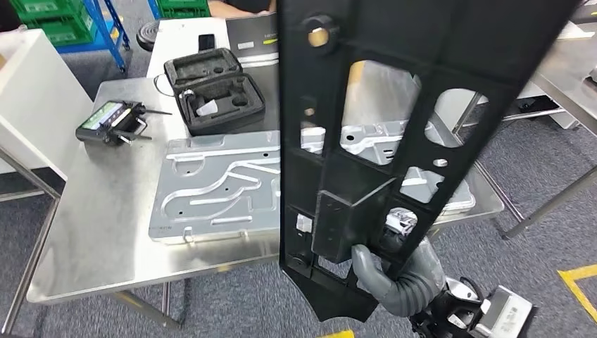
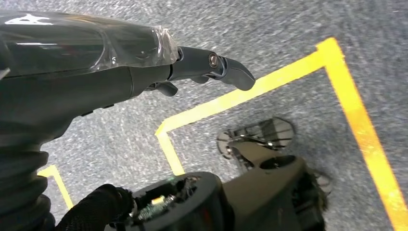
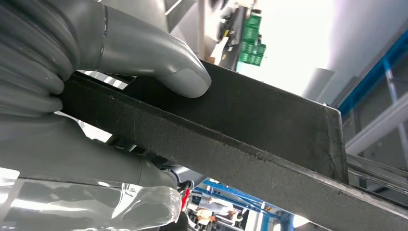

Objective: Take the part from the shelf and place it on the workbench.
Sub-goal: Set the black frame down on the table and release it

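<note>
A long black plastic part with several cut-outs stands nearly upright in front of the head camera, above the near edge of the steel workbench. My right hand grips it near its lower end, the grey thumb pressed on its face. In the right wrist view the thumb lies across the part's black edge. My left hand hangs over the grey floor, its dark fingers stretched out and holding nothing.
On the workbench lie a silver stamped metal panel, an open black foam case and a handheld controller. Green crates on blue racks stand at the back left. Yellow floor tape runs below the left hand.
</note>
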You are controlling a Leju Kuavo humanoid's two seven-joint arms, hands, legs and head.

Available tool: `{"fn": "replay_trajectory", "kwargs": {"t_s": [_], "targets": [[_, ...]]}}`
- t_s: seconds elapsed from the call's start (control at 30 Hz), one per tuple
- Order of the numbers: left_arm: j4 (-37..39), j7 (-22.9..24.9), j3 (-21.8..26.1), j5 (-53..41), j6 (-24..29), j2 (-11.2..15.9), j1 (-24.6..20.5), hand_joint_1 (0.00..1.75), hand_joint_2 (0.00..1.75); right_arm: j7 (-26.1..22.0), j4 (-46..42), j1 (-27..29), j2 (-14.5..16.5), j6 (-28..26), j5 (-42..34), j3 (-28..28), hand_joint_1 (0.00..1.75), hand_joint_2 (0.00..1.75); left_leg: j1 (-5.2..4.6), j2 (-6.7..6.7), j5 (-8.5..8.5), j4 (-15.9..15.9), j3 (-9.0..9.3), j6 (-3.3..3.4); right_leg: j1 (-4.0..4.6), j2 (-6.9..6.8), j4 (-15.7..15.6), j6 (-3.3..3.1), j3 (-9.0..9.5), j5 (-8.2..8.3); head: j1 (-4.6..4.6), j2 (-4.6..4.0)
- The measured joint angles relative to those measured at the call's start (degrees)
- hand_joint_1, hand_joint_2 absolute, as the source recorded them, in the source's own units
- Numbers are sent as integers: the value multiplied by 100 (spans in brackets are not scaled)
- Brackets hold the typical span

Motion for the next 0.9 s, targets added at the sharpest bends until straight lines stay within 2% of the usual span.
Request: {"fn": "replay_trajectory", "kwargs": {"t_s": [0.07,0.13,0.2,0.23,0.27,0.33,0.37,0.4,0.43,0.5,0.53,0.57,0.63,0.7,0.73,0.77,0.83,0.87,0.9], "targets": [[0,-7,-1,0,-2,-5,-3,0,175,66,1,-80,-26,14,34,-10,175,175,-14,4,-72,3,53,-68,23,-20,-427,-63,135,187,-4,0],[0,-10,-3,-6,-7,-6,-5,0,175,111,0,-123,-46,29,59,-18,175,175,-28,6,-102,18,75,-136,39,-21,-473,-163,161,168,-8,0],[0,-18,-7,-27,-37,-5,-11,0,175,257,0,-221,-84,77,151,-25,175,175,-21,5,-176,135,55,-186,17,-14,-497,-239,208,206,-12,0],[0,-37,-10,-40,-70,-5,-19,0,175,405,4,-321,-120,108,243,-29,175,175,-11,5,-278,323,-44,-209,5,-10,-503,-262,229,206,-15,0],[0,-75,-15,-57,-110,-4,-25,0,175,588,15,-450,-169,134,355,-34,175,175,0,5,-413,630,-217,-233,1,-5,-506,-280,237,202,-17,0],[0,-185,-37,-100,-191,-4,-33,0,175,962,92,-768,-292,184,583,-45,175,175,12,6,-696,1393,-683,-274,4,6,-505,-303,238,185,-20,0],[0,-234,-51,-125,-220,-4,-35,0,175,1124,162,-941,-352,212,707,-50,175,175,14,6,-752,1641,-866,-284,7,12,-504,-309,241,177,-20,0],[0,-268,-67,-150,-243,-4,-40,0,175,1268,261,-1124,-414,244,846,-52,175,175,14,6,-707,1690,-963,-284,11,19,-504,-310,249,169,-20,0],[0,-290,-84,-173,-262,-4,-45,0,175,1388,365,-1296,-472,269,979,-55,175,175,12,6,-550,1510,-948,-268,18,25,-504,-307,262,160,-20,0],[0,-311,-107,-201,-283,-4,-49,0,175,1532,563,-1573,-577,304,1158,-57,175,175,-10,6,-71,723,-701,-195,30,32,-505,-296,294,142,-20,0],[0,-315,-113,-211,-290,-3,-49,0,175,1585,646,-1674,-615,309,1247,-56,175,175,-31,8,87,369,-583,-161,37,32,-506,-285,304,135,-19,0],[0,-320,-118,-222,-298,-3,-48,0,175,1654,725,-1768,-650,316,1375,-50,175,175,-54,9,178,144,-510,-135,39,31,-508,-267,302,130,-18,0],[0,-335,-139,-247,-329,-4,-52,0,175,1846,926,-1973,-713,360,1756,-14,175,175,-84,10,210,41,-489,-109,33,31,-516,-213,294,125,-16,0],[0,-347,-186,-293,-380,-4,-66,0,175,2036,1211,-2252,-793,485,2139,51,175,175,-61,11,298,-12,-444,-60,30,26,-498,-150,287,96,-13,0],[0,-340,-215,-327,-403,-5,-82,0,175,2110,1383,-2424,-828,574,2318,95,175,175,-45,15,322,-43,-419,-33,30,22,-396,-124,245,26,-11,0],[0,-327,-242,-364,-423,-6,-102,0,175,2180,1563,-2601,-856,665,2496,144,175,175,-27,18,345,-73,-393,-7,31,17,-201,-98,158,-90,-8,0],[0,-270,-293,-445,-457,-17,-145,0,175,2315,1979,-2936,-878,877,2915,295,175,175,-20,18,350,-81,-385,22,17,12,540,-57,-199,-425,-5,0],[0,-237,-324,-488,-474,-22,-165,0,175,2381,2209,-3088,-879,983,3154,403,175,175,-16,16,347,-81,-386,26,6,10,877,-38,-377,-527,-4,0],[0,-199,-358,-531,-489,-26,-185,0,175,2441,2460,-3240,-880,1090,3427,531,175,175,-10,10,344,-79,-385,26,-9,8,1088,-19,-498,-550,-5,0]]}}
